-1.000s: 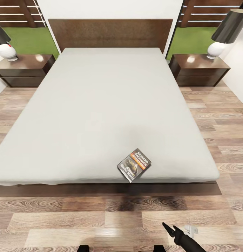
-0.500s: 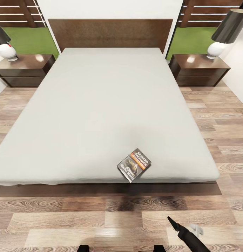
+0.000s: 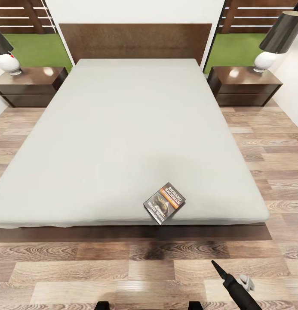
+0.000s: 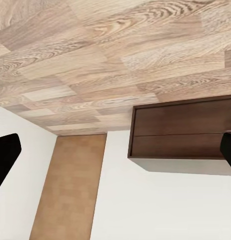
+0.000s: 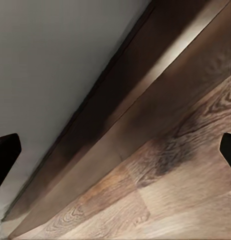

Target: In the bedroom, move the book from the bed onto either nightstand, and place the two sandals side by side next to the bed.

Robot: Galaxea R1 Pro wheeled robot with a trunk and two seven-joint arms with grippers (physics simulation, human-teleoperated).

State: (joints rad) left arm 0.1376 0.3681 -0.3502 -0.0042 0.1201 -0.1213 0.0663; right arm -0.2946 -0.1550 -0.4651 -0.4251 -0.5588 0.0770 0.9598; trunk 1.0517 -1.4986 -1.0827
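Observation:
The book (image 3: pixel 164 202) lies flat on the light-grey mattress of the bed (image 3: pixel 131 129), close to its foot edge. One nightstand (image 3: pixel 30 82) flanks the headboard at the left and another nightstand (image 3: pixel 243 82) at the right. My right gripper (image 3: pixel 218 269) hovers low over the floor in front of the bed's foot, short of the book. In the right wrist view the right gripper (image 5: pixel 115 150) is open, facing the mattress edge (image 5: pixel 50 65) and the dark bed frame (image 5: pixel 145 100). The left gripper (image 4: pixel 115 155) is open too. The sandals are out of view.
A lamp (image 3: pixel 7 58) stands on the left nightstand and a lamp (image 3: pixel 275 41) on the right one. Wood-plank floor (image 3: pixel 80 271) surrounds the bed. The left wrist view looks at floor, a white wall and a dark-brown drawer cabinet (image 4: pixel 183 132).
In the head view my right gripper has moved a little toward the upper right, closer to the bed's foot. The book and the bed are unchanged.

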